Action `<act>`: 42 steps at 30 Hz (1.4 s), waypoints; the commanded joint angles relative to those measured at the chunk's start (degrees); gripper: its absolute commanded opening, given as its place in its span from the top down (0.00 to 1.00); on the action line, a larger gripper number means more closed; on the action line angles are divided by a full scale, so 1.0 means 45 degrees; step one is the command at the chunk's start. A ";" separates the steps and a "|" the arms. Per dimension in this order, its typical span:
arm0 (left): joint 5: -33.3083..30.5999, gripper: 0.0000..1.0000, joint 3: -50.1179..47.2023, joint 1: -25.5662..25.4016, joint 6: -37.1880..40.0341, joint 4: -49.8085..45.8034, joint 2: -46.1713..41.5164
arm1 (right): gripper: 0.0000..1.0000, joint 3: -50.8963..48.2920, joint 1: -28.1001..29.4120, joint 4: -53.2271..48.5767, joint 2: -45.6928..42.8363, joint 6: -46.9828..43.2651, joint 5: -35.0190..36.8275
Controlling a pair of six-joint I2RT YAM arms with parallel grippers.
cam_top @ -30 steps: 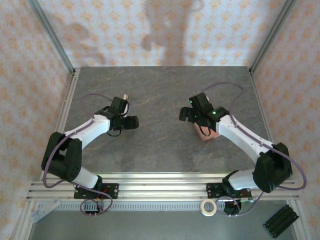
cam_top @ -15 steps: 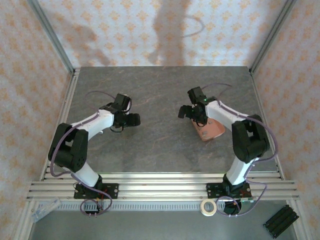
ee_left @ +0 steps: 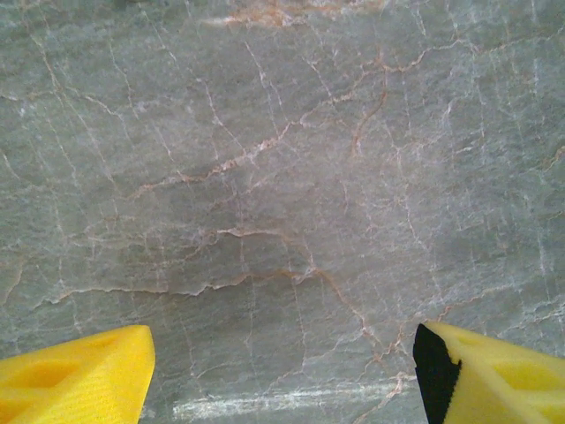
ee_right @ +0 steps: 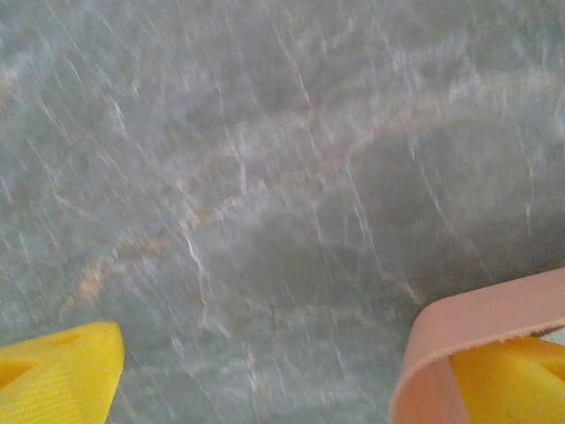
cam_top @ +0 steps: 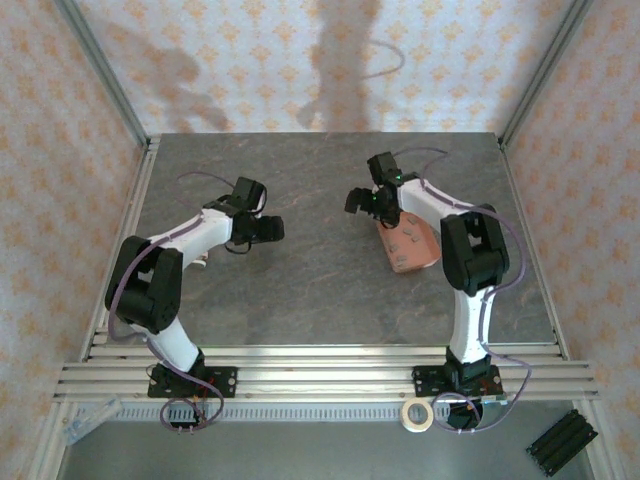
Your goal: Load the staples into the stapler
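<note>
My left gripper hangs open over bare stone, nothing between its yellow fingers. Left of the salmon-pink tray, my right gripper is open as well. One of its fingers sits behind the tray's rounded corner; the other is over the table. Tiny grey specks on the tray look like the staples, too small to be sure. A tiny pale pink bit beside my left forearm may be the stapler; I cannot tell.
The grey stone table is fenced by aluminium posts and patterned walls. A tape roll and a black block lie below the front rail, off the table.
My right arm has swung toward the back of the table, uncovering most of the pink tray. My left gripper has shifted slightly toward the back.
</note>
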 commanded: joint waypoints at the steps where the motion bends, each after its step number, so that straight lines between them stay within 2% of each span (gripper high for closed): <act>1: -0.0298 0.22 0.0686 0.0413 0.0055 -0.0405 0.0384 | 0.06 0.1265 -0.0425 0.0051 0.0662 -0.0478 -0.0134; 8: -0.0286 0.25 0.3134 0.1560 0.0105 -0.1099 0.1871 | 0.09 0.3121 -0.0750 -0.0957 0.0807 -0.1245 -0.0022; 17: -0.1659 0.29 0.8514 0.1801 0.1325 -0.3786 0.6078 | 0.11 0.1468 -0.0753 -0.0994 -0.1514 -0.1388 0.0377; 22: -0.2033 0.32 1.0295 0.1768 0.1732 -0.4655 0.7658 | 0.13 0.0900 -0.0762 -0.1301 -0.2241 -0.1507 0.0322; 24: -0.2198 0.37 1.0712 0.1777 0.1784 -0.4935 0.8072 | 0.13 0.0818 -0.0745 -0.1479 -0.2454 -0.1559 0.0326; 26: -0.2341 0.41 1.0852 0.1757 0.1816 -0.5068 0.8238 | 0.14 0.0705 -0.0755 -0.1563 -0.2658 -0.1567 0.0309; 29: -0.2468 0.52 1.0772 0.1698 0.1838 -0.5136 0.8187 | 0.14 0.0583 -0.0750 -0.1651 -0.2991 -0.1554 0.0299; 34: -0.2291 0.66 1.0091 0.1461 0.1765 -0.5140 0.7549 | 0.16 0.0194 -0.0711 -0.1739 -0.3715 -0.1333 0.0223; 42: -0.1395 0.68 0.6529 0.0417 0.0863 -0.3518 0.4751 | 0.17 -0.2153 -0.0140 -0.0904 -0.6170 -0.0151 0.0192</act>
